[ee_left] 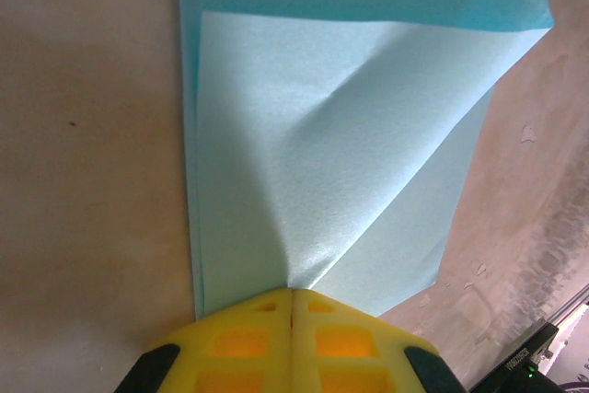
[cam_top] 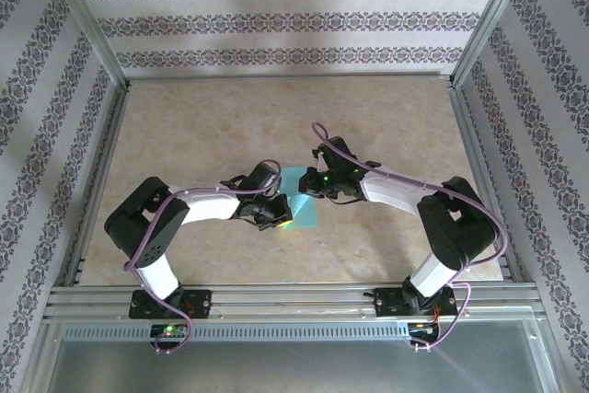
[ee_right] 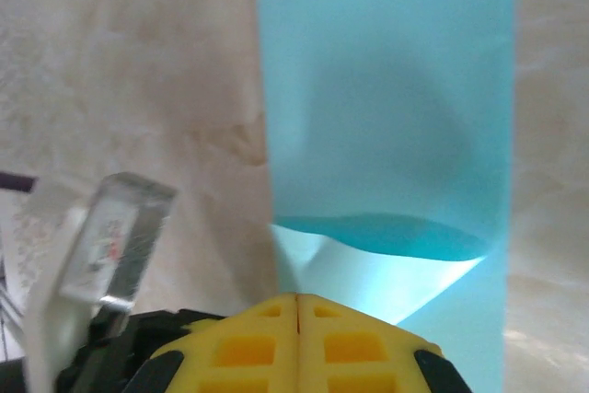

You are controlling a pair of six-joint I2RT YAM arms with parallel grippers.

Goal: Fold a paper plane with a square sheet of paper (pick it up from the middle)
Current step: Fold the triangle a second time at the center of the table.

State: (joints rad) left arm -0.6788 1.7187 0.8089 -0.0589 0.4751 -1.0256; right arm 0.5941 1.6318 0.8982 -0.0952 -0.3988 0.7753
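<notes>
A light-blue sheet of paper (cam_top: 302, 202) lies folded into a tall rectangle on the beige table (cam_top: 221, 117), between the two grippers. My left gripper (cam_top: 279, 218) is at its near left edge. In the left wrist view the yellow fingertips (ee_left: 276, 306) are pressed together at the gripper's tip (ee_left: 292, 294), and the pale upper layer (ee_left: 322, 135) rises in a crease into them. My right gripper (cam_top: 309, 187) is over the sheet's right side. Its tip (ee_right: 297, 299) is shut too, holding nothing above the sheet (ee_right: 386, 89).
Aluminium rails (cam_top: 294, 306) run along the near edge, with posts and patterned walls on the other three sides. A clear block on a white bracket (ee_right: 110, 236) hangs left of the right gripper. A dark part with a green light (ee_left: 529, 365) sits low right of the left gripper.
</notes>
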